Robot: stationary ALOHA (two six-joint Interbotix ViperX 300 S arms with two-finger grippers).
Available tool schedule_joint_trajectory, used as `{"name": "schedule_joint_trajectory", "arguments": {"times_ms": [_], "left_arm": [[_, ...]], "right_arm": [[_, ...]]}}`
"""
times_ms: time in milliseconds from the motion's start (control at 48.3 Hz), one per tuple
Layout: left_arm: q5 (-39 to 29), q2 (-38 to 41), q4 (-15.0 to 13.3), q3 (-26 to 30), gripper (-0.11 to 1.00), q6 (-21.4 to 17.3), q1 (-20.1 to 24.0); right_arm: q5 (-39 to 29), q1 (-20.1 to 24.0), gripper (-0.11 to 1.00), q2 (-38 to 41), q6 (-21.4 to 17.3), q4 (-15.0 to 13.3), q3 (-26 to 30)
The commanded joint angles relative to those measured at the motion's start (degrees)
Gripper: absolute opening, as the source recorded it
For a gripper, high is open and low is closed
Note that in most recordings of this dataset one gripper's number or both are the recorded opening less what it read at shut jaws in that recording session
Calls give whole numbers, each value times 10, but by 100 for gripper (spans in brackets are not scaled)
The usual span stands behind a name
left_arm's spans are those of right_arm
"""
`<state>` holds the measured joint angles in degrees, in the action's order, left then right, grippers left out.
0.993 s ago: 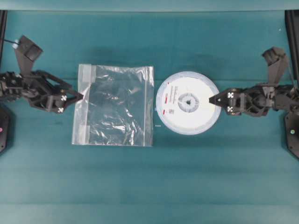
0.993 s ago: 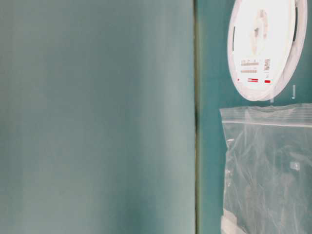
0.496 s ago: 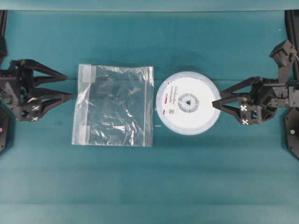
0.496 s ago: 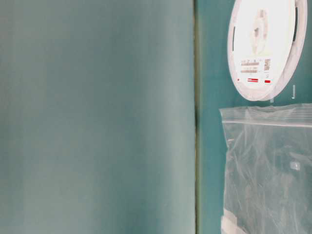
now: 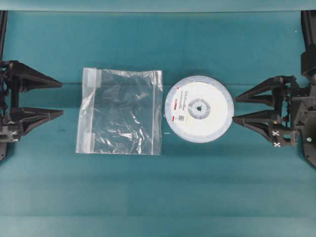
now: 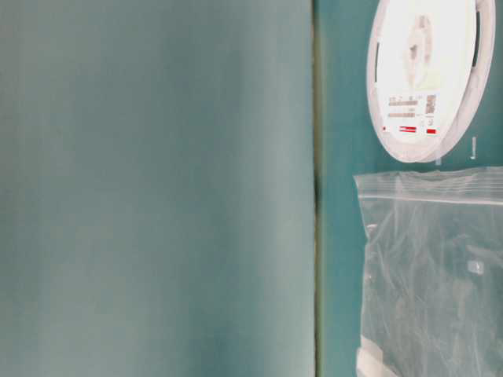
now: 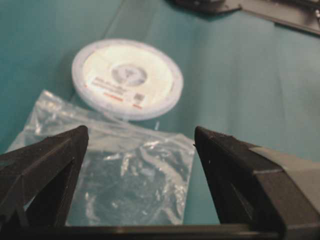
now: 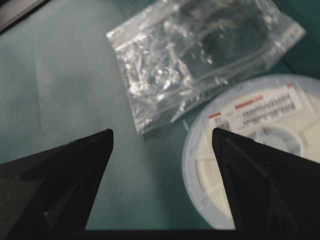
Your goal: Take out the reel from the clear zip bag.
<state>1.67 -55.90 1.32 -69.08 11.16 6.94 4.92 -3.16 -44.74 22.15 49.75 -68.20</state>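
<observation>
The white reel lies flat on the teal table, outside the clear zip bag, just right of the bag's zip edge. The bag lies flat and looks empty. The reel also shows in the table-level view, the left wrist view and the right wrist view; the bag shows in those views too. My left gripper is open and empty, left of the bag. My right gripper is open and empty, its tips just right of the reel's rim.
The teal cloth table stretches around both things. The arm bases stand at the far left and far right edges. A small white sliver lies by the bag's lower right corner.
Both grippers have let go, opened wide and drawn back outward, the left one off the bag's edge and the right one off the reel. Reel and bag have not moved.
</observation>
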Motion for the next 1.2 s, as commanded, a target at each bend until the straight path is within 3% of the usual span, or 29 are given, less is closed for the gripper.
{"name": "schedule_joint_trajectory", "arguments": {"times_ms": [0,310,579,745,952,1179], "left_arm": [[4,0,3,13,92,-1,-11],[34,-9,3,16,92,-11,-27],[40,-26,3,23,92,-42,-27],[40,-35,3,24,92,-48,-27],[38,-35,3,25,92,-94,-28],[33,-33,3,24,92,-103,-32]], "right_arm": [[4,7,94,-9,28,0,12],[22,14,94,-53,74,0,12],[27,14,94,-91,112,-1,13],[25,14,94,-107,115,-1,13],[23,14,94,-110,114,0,11],[18,14,94,-110,120,-1,11]]}}
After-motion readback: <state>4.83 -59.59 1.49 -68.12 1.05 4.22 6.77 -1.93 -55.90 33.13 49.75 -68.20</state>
